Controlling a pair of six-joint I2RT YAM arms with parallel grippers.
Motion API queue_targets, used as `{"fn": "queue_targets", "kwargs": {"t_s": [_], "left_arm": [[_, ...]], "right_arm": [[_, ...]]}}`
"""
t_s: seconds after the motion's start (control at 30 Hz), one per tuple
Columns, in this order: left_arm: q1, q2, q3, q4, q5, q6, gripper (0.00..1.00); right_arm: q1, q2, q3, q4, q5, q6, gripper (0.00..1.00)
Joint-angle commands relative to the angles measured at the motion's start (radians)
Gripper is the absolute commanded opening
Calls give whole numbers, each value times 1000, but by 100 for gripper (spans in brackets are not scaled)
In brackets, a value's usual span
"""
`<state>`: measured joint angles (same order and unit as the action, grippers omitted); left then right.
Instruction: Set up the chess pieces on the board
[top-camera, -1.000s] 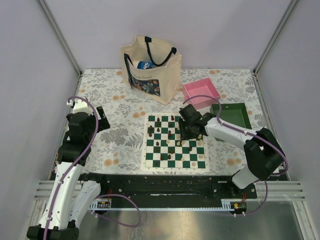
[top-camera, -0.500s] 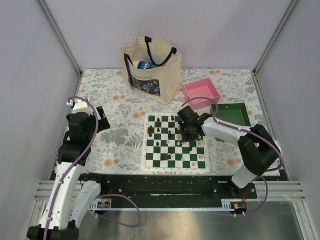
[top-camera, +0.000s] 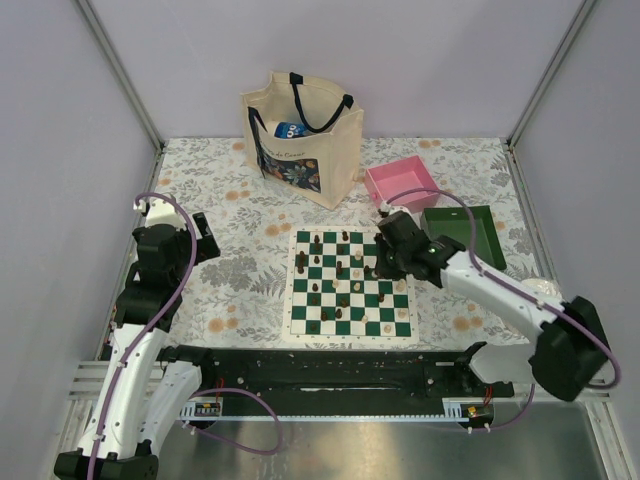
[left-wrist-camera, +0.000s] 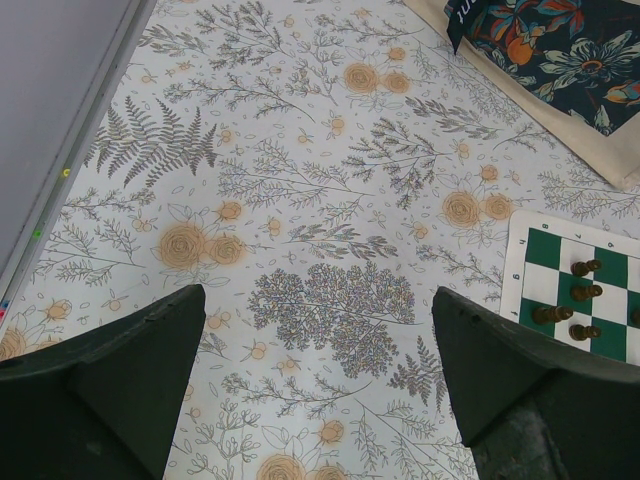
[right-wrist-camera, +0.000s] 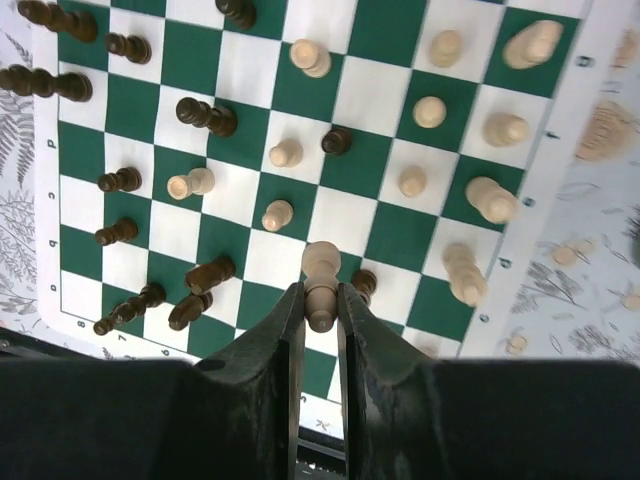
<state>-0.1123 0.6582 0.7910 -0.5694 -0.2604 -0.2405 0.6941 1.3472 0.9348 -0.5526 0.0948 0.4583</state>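
The chess pieces (right-wrist-camera: 208, 116) stand scattered over the board (right-wrist-camera: 395, 238), which lies flat on the floral counter (left-wrist-camera: 330, 200) in front of the two arms. In the right wrist view the dark pieces crowd the left side of the board, all of them upright, while the pale ones mostly stand upright toward the right side, with a few of each mixed in the middle.

The right gripper (right-wrist-camera: 320, 300) reaches over the board's right half, and its jaws are clamped on the head of one cream piece (right-wrist-camera: 321, 268), whose base sticks out below the fingertips. A small dark piece sits just beside it on the right. The held piece is lifted off the board.

The left gripper (left-wrist-camera: 318, 300) hovers over bare counter well to the left of the board, its jaws spread wide with nothing between them.

Behind the board stand a cream tote bag (top-camera: 300, 135), a pink tray (top-camera: 402, 188) and, to the right, a green tray (top-camera: 475, 225).
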Motion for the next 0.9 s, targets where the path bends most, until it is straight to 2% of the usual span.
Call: {"fn": "queue_targets", "kwargs": {"t_s": [0.0,0.1,0.23,0.87], "left_arm": [[5,-3,11,26,9,-2,99],[5,-6,11,28,10,-2,99],[5,-3,13,28,18,-5,99],[5,0,14,28,13,-5,99]], "right_arm": [[8,-178,-82,-79,165,80,17],[7,-321,-183,-63,235,124,17],[4,-396,-228,-78,244,161,17],[2,-223,-272,-14,172,177,17]]}}
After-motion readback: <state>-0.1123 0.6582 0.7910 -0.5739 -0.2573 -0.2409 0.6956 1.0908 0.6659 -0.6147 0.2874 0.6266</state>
